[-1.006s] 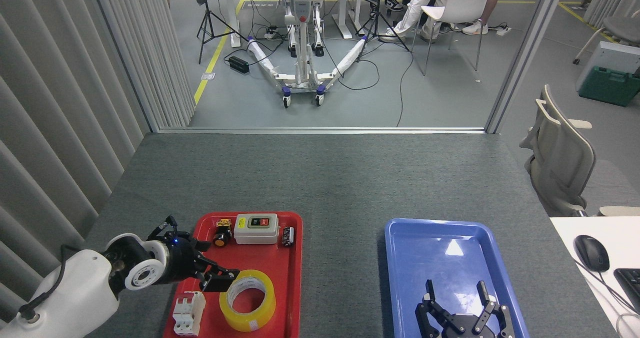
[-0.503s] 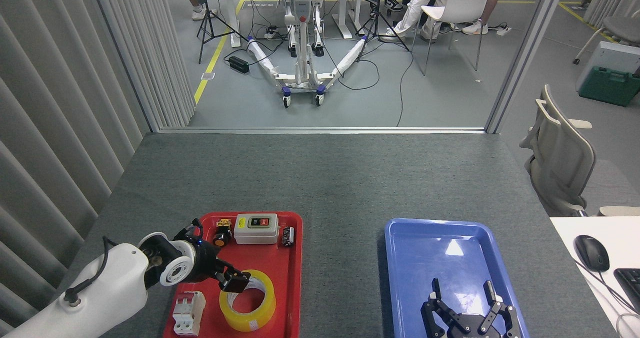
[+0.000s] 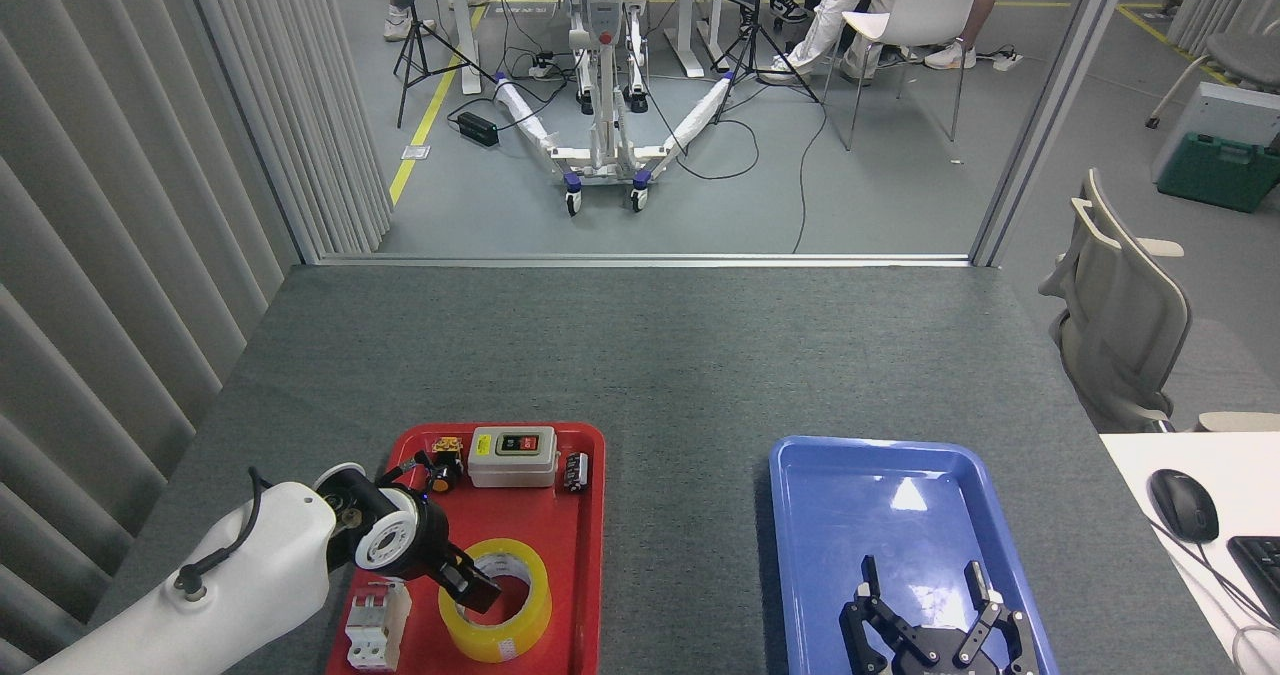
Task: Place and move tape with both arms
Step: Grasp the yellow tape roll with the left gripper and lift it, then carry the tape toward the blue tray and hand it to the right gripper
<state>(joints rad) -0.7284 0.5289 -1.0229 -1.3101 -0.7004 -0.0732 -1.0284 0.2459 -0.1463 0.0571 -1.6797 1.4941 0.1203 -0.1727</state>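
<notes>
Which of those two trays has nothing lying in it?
The blue tray, on the right: it holds no objects, only the right claw hovering above. The red tray carries the tape and electrical parts.

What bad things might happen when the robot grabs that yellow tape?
The left pincer reaches into the tape at a slant, so the roll might tip or slip out. The white breaker sits close beside the roll in the red tray and might get bumped. The right pincer waits over the blue tray, so a handover could drop it.
</notes>
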